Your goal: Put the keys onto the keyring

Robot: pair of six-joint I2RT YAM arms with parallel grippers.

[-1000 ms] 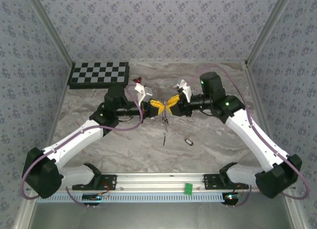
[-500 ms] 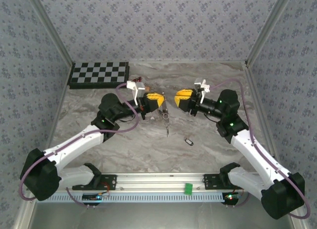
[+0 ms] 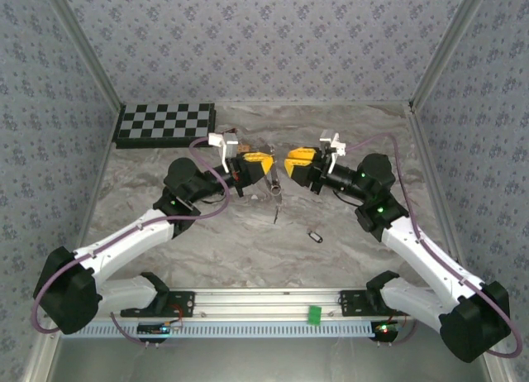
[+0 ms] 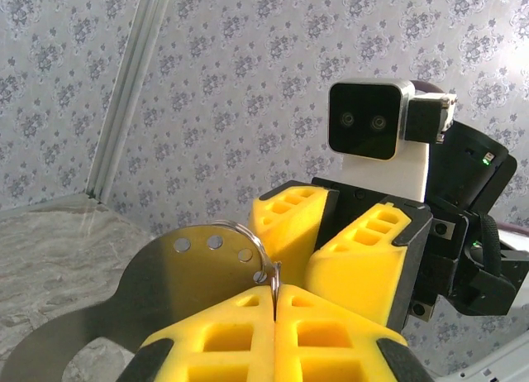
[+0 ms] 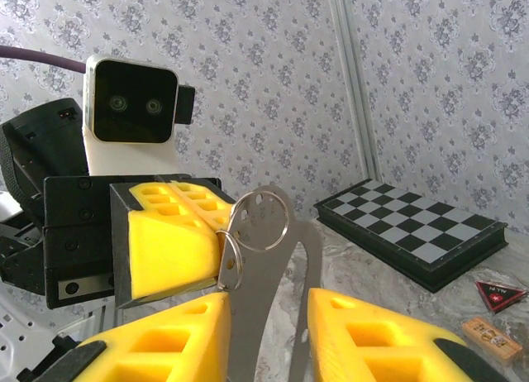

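Note:
My left gripper (image 4: 275, 289) is shut on the keyring (image 4: 245, 235), whose wire runs into the seam between the yellow pads. A flat steel tag (image 4: 161, 279) with small holes hangs on the ring. My right gripper (image 5: 269, 316) stands open just in front of it, one finger on each side of the tag (image 5: 266, 258), not touching it. In the top view the left gripper (image 3: 268, 169) and right gripper (image 3: 288, 161) face each other above mid-table, with the tag (image 3: 275, 192) hanging between them. One black-headed key (image 3: 314, 235) lies on the table to the right.
A chessboard (image 3: 165, 123) lies at the back left. A small red triangle (image 5: 500, 293) and an orange piece (image 5: 488, 336) lie near it. Patterned walls close the table on three sides, and a metal rail (image 3: 264, 299) runs along the near edge.
The grippers met at the centre, then drew apart. The right one came off the ring, swung back and has moved in again, open. The left keeps hold of the ring.

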